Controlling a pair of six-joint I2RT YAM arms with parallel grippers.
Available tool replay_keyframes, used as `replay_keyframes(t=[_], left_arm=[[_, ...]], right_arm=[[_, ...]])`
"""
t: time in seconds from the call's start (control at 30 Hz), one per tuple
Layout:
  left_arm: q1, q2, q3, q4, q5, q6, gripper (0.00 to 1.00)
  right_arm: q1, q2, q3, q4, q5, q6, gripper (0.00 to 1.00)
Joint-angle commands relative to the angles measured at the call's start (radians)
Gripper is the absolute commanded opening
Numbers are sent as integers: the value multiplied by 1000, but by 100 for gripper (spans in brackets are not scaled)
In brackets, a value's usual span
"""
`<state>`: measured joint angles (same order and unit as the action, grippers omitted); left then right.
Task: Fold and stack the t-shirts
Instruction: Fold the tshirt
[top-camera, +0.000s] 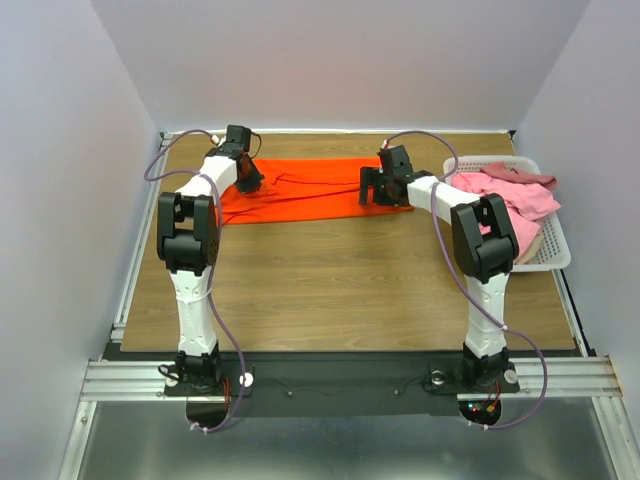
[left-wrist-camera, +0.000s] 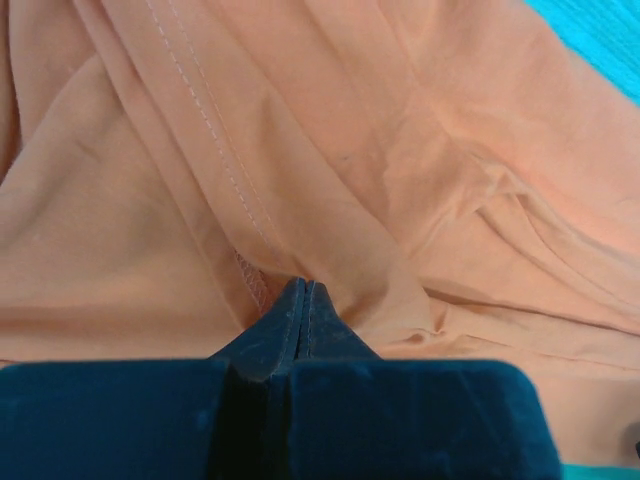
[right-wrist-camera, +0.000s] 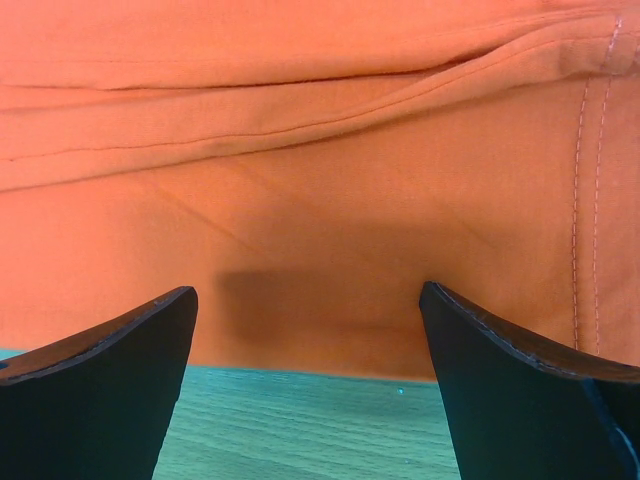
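A bright orange-red t-shirt (top-camera: 300, 188) lies spread across the far middle of the wooden table (top-camera: 330, 290). My left gripper (top-camera: 248, 183) is down on its left end. In the left wrist view the left gripper (left-wrist-camera: 303, 285) is shut, and the t-shirt's cloth (left-wrist-camera: 400, 150) puckers around the pinched tips beside a stitched seam. My right gripper (top-camera: 372, 192) hovers at the shirt's right front edge. The right wrist view shows the right gripper (right-wrist-camera: 308, 290) wide open, straddling the shirt's hem (right-wrist-camera: 320, 330) with nothing between the fingers. Pink t-shirts (top-camera: 510, 195) lie heaped in a basket.
The white slatted basket (top-camera: 555, 250) stands at the table's right edge, close to the right arm's elbow. Bare wood stretches between the shirt and the arm bases. Walls close in at the back and on both sides.
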<state>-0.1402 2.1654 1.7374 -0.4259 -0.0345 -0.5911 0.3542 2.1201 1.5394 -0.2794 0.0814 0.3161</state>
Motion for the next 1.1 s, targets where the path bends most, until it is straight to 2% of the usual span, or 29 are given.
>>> replay_keyframes(t=[0.0, 0.27, 0.47, 0.6, 0.7, 0.73, 0.77, 0.87, 1.07], left_arm=[[4, -13, 63, -4, -15, 16, 0], [-1, -1, 120, 62, -4, 114, 0], [-7, 97, 284, 87, 77, 266, 0], [-10, 184, 419, 49, 126, 352, 0], [-12, 212, 477, 0, 113, 376, 42], [-13, 208, 479, -2, 108, 381, 63], [-13, 202, 478, -2, 107, 381, 69], [-13, 163, 473, -1, 102, 372, 82], [-39, -2, 394, 42, 64, 333, 84]], right_arm=[[-8, 20, -39, -29, 44, 15, 100], [-8, 12, -55, -29, 44, 20, 100], [-8, 0, -62, -30, 40, 15, 100], [-8, -14, -67, -30, 44, 9, 100], [-8, -25, -71, -32, 54, 8, 100], [-8, -28, -71, -30, 55, 5, 100], [-8, -31, -71, -30, 55, 5, 100], [-8, -45, -71, -30, 49, 1, 100], [-8, -86, -47, -30, 31, -15, 100]])
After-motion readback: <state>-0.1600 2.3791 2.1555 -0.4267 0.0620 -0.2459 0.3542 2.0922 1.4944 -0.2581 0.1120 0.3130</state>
